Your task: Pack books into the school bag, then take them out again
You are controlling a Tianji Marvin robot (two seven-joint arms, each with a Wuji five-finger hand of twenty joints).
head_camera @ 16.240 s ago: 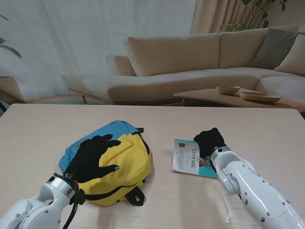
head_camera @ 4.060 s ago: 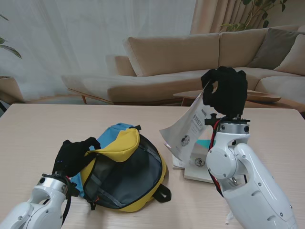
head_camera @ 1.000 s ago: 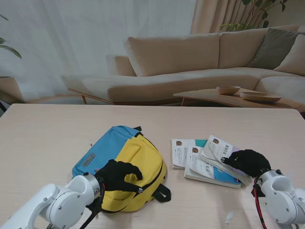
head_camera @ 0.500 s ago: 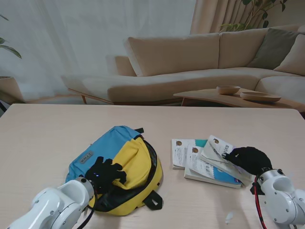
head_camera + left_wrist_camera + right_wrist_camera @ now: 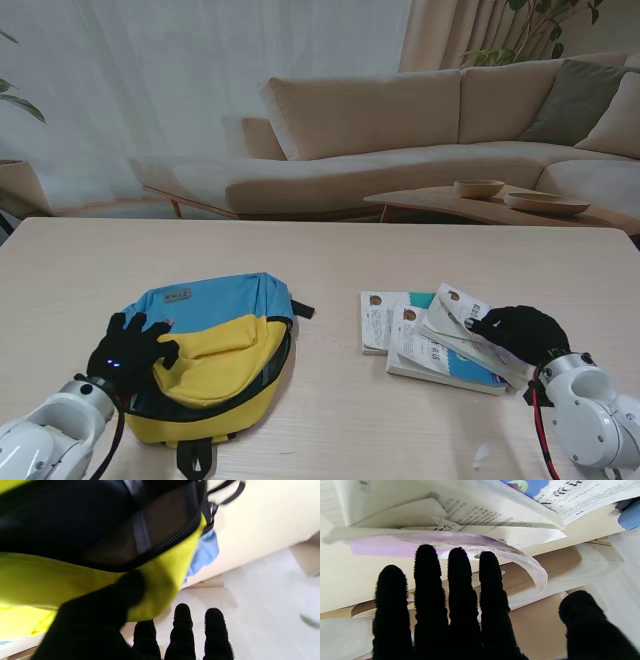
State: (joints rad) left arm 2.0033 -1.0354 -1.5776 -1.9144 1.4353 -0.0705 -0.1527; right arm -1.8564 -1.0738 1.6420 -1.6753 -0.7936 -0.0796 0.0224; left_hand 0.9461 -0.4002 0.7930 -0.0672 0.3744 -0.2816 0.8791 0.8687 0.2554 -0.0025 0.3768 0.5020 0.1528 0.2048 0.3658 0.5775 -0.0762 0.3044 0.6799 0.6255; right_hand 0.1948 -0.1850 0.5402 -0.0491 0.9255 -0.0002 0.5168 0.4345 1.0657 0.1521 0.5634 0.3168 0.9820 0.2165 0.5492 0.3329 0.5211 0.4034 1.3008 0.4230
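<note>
Bag [image 5: 215,345] dragged left across table [image 5: 330,250]; left fingers [image 5: 150,352] open at flap; right fingers [image 5: 480,322] apart.

The stand camera looks down over the pale wooden table [image 5: 330,250] toward a beige sofa [image 5: 400,130]; both wrist cameras sit close, the left to its yellow-and-blue fabric school bag [image 5: 210,350] [image 5: 160,572] and the right to its white paper books [image 5: 430,335] [image 5: 495,522].

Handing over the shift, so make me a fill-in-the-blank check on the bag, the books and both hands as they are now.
1. The left hand is open at the bag's ____ flap.
2. The bag's zipper is ____, showing a dark inside.
3. The books lie on the table, to the bag's ____.
4. The right hand rests on the ____.

Missing words: yellow; open; right; books
</note>
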